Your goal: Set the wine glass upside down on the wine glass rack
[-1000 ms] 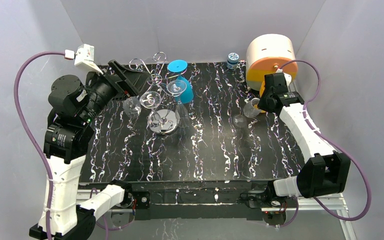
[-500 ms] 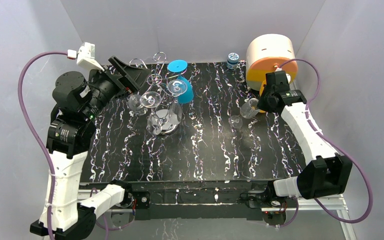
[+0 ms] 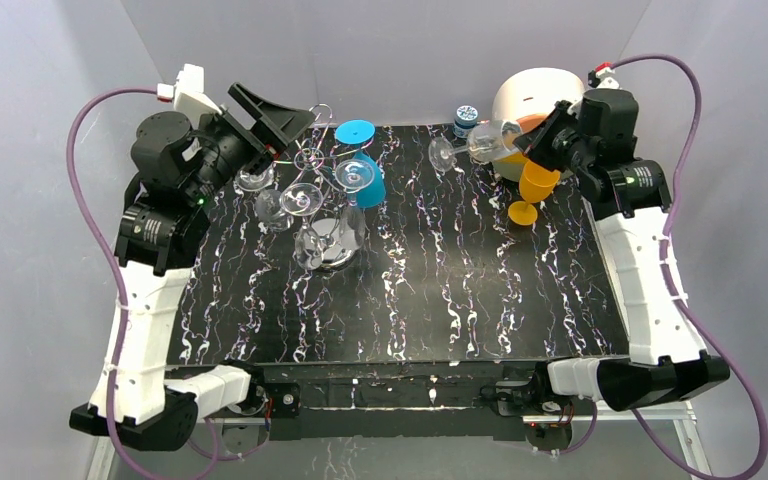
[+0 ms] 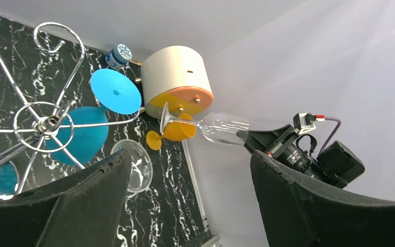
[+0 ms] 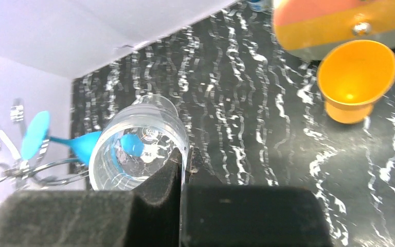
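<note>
Your right claw point(image 5: 182, 170) is pinched tight on the rim of the clear wine glass point(image 5: 139, 149), with its two fingers pressed together over the glass wall. The glass is held on its side above the table point(image 3: 440, 300). In the top view its bowl is at the claw and its stem and foot point toward 9 o'clock.

Just at 5 o'clock of the claw, an orange glass point(image 3: 535, 183) stands on its foot. A cream and orange drum point(image 3: 540, 95) sits behind the claw at 12 o'clock, with a small blue-capped jar point(image 3: 467, 118) at the drum's 9 o'clock.

The wine glass rack point(image 3: 328, 240) stands well apart from the held glass, at its 8 o'clock, in the 11 o'clock part of the table. A blue glass point(image 3: 362, 175) hangs on it foot up, and clear glasses point(image 3: 300, 200) hang on its 9 o'clock side.

Your left claw point(image 4: 189, 157) hovers just beside the rack's top at its 10 o'clock, jaws spread wide.
</note>
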Robot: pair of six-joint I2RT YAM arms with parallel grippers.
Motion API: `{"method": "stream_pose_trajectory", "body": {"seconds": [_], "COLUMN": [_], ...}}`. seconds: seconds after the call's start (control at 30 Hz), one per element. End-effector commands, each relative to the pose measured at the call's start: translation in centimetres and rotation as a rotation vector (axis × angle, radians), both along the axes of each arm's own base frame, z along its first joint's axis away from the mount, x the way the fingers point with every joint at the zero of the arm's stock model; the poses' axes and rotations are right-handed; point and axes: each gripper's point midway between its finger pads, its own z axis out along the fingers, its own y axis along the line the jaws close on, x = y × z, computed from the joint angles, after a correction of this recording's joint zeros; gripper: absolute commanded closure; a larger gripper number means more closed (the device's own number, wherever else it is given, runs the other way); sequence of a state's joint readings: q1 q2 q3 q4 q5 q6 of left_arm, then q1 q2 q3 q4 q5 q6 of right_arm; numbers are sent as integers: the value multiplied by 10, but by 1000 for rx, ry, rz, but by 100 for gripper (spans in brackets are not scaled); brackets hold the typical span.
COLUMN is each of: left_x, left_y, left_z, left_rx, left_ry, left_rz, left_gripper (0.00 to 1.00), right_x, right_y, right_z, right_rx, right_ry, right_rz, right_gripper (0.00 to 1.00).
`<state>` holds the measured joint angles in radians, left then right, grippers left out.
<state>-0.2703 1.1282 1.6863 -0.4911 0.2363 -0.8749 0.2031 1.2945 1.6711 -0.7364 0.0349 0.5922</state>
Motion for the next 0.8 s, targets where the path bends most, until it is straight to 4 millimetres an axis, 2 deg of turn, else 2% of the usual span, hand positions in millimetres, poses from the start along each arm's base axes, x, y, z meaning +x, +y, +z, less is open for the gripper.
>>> {"method": "stream_pose_trajectory", "body": {"seconds": [0.0,0.1,0.2,0.37,0.4,0.5,0.57,0.77], "left_x": [5,12,19,26,27,20,18,15], "left_y": [-11,-19,-28,-44,-50,-88,-103,-111], "left_z": [16,15,18,23,25,23,20,27], "left_rx": [-69,-133,-211,-237,-243,-245,-239,-314], "left_ry": [-15,-1,-7,-24,-31,-31,-30,-79], "left_rz": [-44,-67,-86,-72,-68,-113,-105,-36], "left_gripper": [17,17,19,19,19,19,19,16], "right_x": [-23,-35,-42,-47,-47,-49,-47,-44], "right_y": [28,36,48,64,67,78,84,88], "right_z": [94,118,133,157,159,170,173,182], "right_rx": [168,223,289,397,420,510,563,574], "right_ry": [-265,-327,-358,-407,-411,-430,-423,-457], "right_rz": [153,203,264,350,367,434,461,483], "right_gripper": [99,99,99,99,99,99,99,99]}}
